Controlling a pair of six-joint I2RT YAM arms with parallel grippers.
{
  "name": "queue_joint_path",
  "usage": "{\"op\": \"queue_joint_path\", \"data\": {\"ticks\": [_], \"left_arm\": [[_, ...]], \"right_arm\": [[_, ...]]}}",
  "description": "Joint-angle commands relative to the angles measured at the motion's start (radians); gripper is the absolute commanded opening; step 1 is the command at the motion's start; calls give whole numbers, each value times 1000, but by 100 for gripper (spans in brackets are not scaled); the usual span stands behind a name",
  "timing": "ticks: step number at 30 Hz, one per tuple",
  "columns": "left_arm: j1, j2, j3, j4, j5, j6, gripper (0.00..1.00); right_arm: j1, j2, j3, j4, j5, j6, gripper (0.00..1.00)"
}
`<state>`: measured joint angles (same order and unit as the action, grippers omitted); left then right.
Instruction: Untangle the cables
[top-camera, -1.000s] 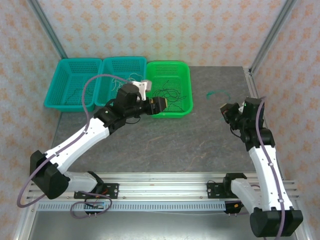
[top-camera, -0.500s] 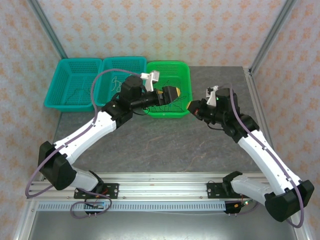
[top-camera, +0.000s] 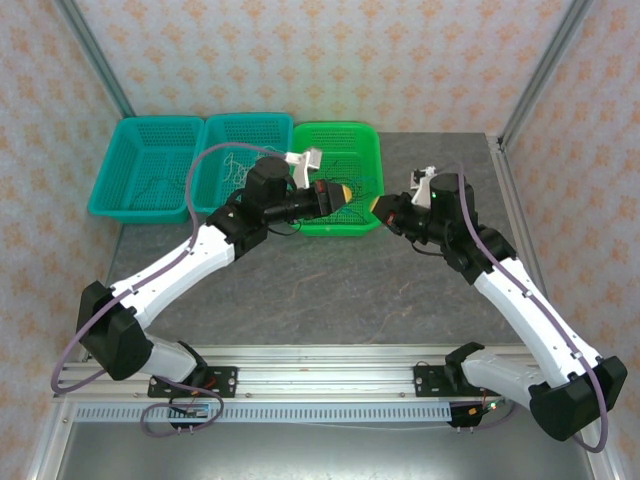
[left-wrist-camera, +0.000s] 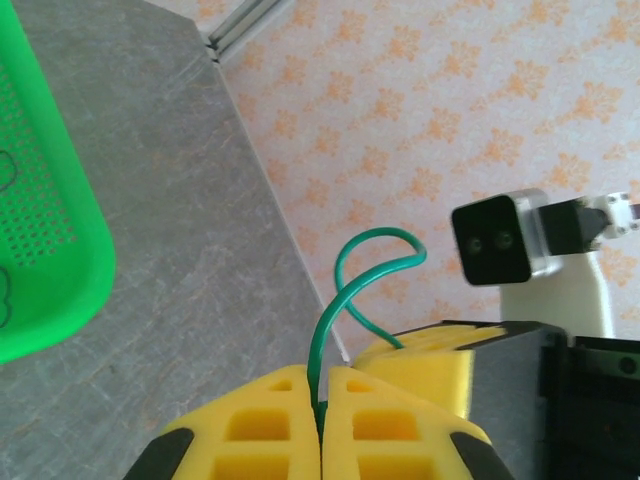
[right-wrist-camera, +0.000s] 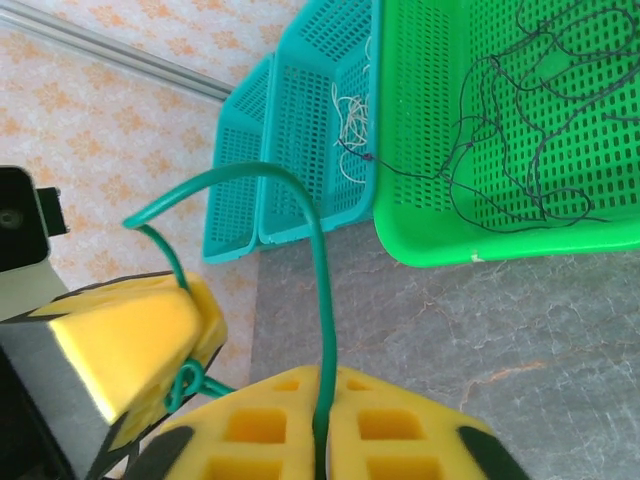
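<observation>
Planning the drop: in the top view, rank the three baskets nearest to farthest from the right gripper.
1. Green basket, right beside the right gripper.
2. Middle teal basket, further left.
3. Left teal basket, far left.

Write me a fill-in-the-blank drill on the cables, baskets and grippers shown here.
1. The pinched cable, held between the left gripper and the right gripper, is ___ in colour.
2. The bright green basket holds thin cables coloured ___.
3. The cream-white cables lie in a mesh basket coloured ___.

Missing words: green; black; teal.
</observation>
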<state>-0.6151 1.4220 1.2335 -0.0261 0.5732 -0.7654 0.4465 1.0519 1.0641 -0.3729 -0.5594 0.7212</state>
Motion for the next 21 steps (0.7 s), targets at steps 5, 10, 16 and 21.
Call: {"op": "queue_joint_path", "data": {"ticks": [5,10,16,21], "left_arm": [[150,-65,90,-203,-165,146,0],[398,-25,151,-262,-255,174,0],[665,91,230,-301,-350,148,0],[830,237,333,-350,-411,129,0]], "right_arm": [[5,-99,-85,221,-67,-31,48],[6,-154,-196,489,-38,61,63],[40,-85,-222,703,-22,126,71],[43,-53,-204,696,-34,114,74]]}}
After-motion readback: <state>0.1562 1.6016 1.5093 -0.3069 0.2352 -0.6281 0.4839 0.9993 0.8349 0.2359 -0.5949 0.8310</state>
